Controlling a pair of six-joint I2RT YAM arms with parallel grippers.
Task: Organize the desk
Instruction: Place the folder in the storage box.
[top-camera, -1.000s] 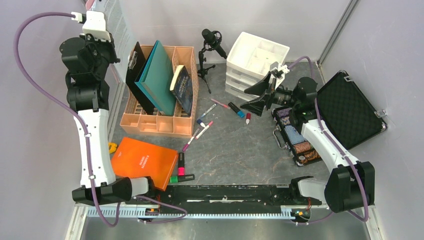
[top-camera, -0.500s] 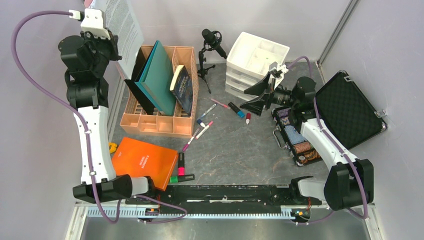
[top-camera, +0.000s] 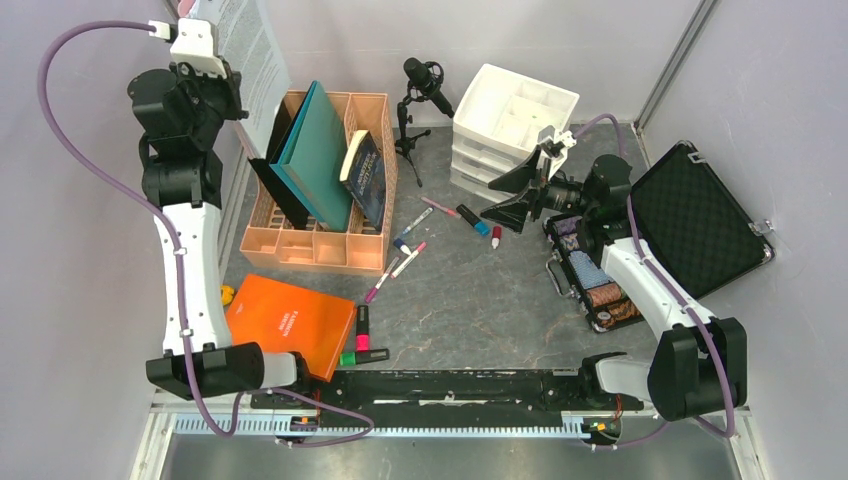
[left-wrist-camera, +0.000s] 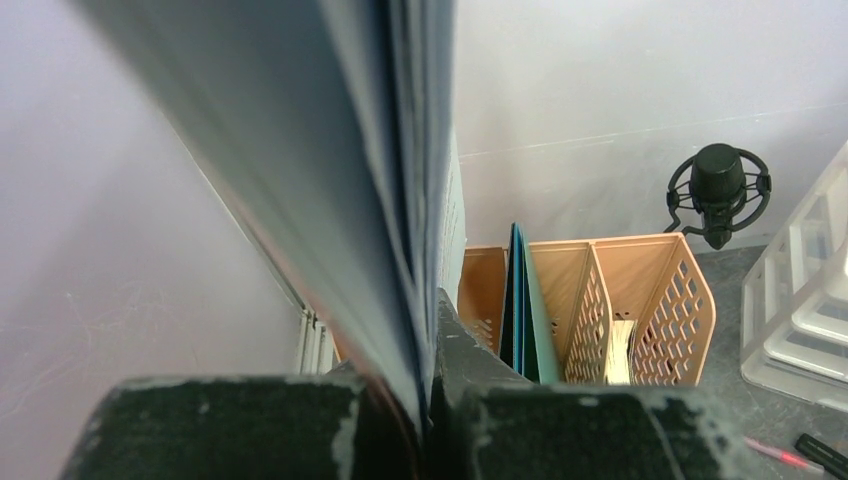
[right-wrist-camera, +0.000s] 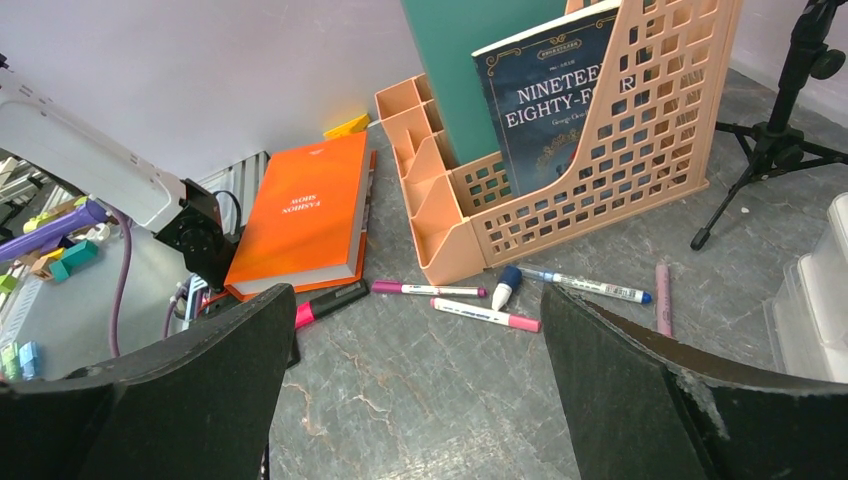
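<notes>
The dark grey desk (top-camera: 480, 290) holds a peach file organizer (top-camera: 320, 245) with a teal folder (top-camera: 315, 155), a black clipboard and a dark blue book (top-camera: 368, 175) standing in it. High at the back left, above the organizer, my left gripper (top-camera: 215, 92) is shut on a thin printed booklet (top-camera: 250, 50). In the left wrist view the booklet (left-wrist-camera: 330, 150) rises out of the pinched left gripper (left-wrist-camera: 428, 330). My right gripper (top-camera: 505, 197) hangs open over the desk beside the white drawer unit (top-camera: 510, 125), nothing between its fingers. The right wrist view shows this gripper (right-wrist-camera: 418, 310) above loose markers.
An orange book (top-camera: 290, 322) lies front left with highlighters (top-camera: 362, 340) beside it. Markers and pens (top-camera: 405, 255) are scattered before the organizer. A microphone on a tripod (top-camera: 420, 85) stands at the back. An open black foam-lined case (top-camera: 690, 215) lies at the right.
My left gripper has carried the booklet a little to the right, so it now covers the top of the black clipboard. The right arm has stayed still.
</notes>
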